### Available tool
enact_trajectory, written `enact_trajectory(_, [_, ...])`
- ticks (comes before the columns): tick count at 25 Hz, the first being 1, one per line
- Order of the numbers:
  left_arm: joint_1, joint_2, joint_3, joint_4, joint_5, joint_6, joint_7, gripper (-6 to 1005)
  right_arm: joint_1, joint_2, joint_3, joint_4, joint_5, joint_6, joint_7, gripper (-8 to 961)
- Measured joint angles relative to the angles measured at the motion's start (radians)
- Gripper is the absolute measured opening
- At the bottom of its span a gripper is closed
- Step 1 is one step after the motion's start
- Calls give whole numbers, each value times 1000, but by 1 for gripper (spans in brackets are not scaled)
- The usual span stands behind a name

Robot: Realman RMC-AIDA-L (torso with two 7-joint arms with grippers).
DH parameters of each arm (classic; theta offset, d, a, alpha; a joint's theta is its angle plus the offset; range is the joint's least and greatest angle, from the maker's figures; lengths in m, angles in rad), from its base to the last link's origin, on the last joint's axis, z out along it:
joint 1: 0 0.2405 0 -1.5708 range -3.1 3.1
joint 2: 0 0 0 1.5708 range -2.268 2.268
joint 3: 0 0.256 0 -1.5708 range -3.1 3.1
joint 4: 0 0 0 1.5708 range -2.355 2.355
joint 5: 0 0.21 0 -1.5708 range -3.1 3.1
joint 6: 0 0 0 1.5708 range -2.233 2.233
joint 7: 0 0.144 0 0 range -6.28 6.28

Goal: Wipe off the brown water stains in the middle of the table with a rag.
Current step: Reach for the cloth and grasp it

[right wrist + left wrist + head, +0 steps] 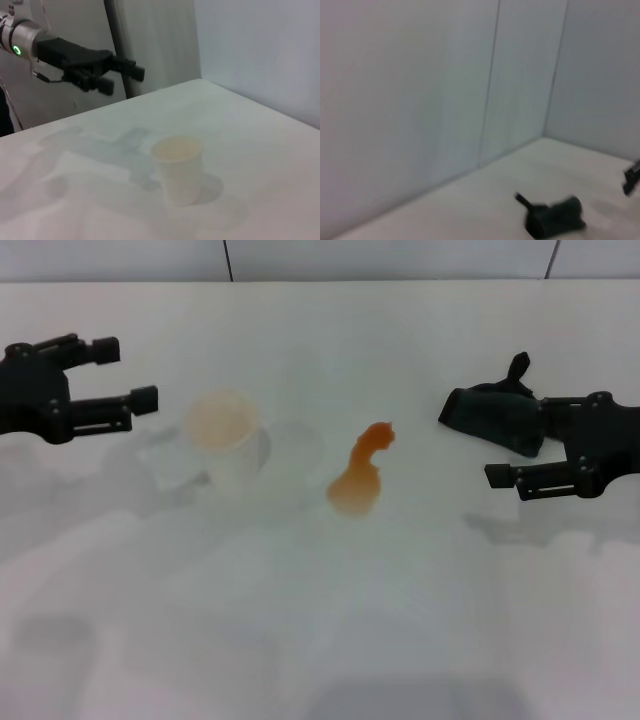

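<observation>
The glossy white tabletop (420,620) carries three items. A translucent orange-brown liquid puddle (360,472), a blob with a narrow curved tail pointing toward the far edge, lies at the middle of the tabletop. A white paper cup (225,440) with a pale tan rim stands upright just beside the puddle, toward the left edge, not touching it. A soft dark black-green cloth rag (492,414) with irregular folds lies toward the right edge, well apart from the puddle, with one twisted corner sticking up toward the far edge. The right end effector (515,440) hovers at the rag's right side with its fingers set wide apart; the upper finger overlaps the rag in the head view, but contact cannot be confirmed, and nothing is held. The left end effector (128,372) is near the left edge, beside the cup and apart from it, its two fingers also spread wide and holding nothing. The left wrist view shows the rag on the tabletop before the pale wall panels (445,90).
</observation>
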Motion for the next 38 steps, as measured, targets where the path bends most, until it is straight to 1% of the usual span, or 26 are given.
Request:
enact_trajectory(1, [-19,11,0,-4,43,10,-16,874,1,0,1,0,0,1,0,781])
enact_trajectory(5, [-67,30,0,-5,157,33,-49,874,6,0,3,0,1,12,7,781])
enact_trajectory(10, [-114,42,1,-13,266,49,-75,875,21,-4,4,0,-2,30,25,781])
enact_trajectory(15, [-157,46,2,-5,345,52,-78,875,35,-3,4,4,-7,54,29,781])
enact_trajectory(21, [-173,48,2,-5,352,55,-78,874,47,-2,-3,15,-8,105,41,781])
enact_trajectory(27, [-174,53,1,-5,361,56,-74,874,108,-4,-5,67,-26,156,75,781])
enact_trajectory(31, [-174,58,0,-5,354,56,-78,874,140,-6,-2,88,-80,201,108,780])
enact_trajectory(32, [-174,58,0,-5,354,56,-80,875,154,-7,1,92,-133,220,133,780])
enact_trajectory(38, [-166,57,0,-5,351,56,-91,875,175,-5,1,103,-205,262,161,780])
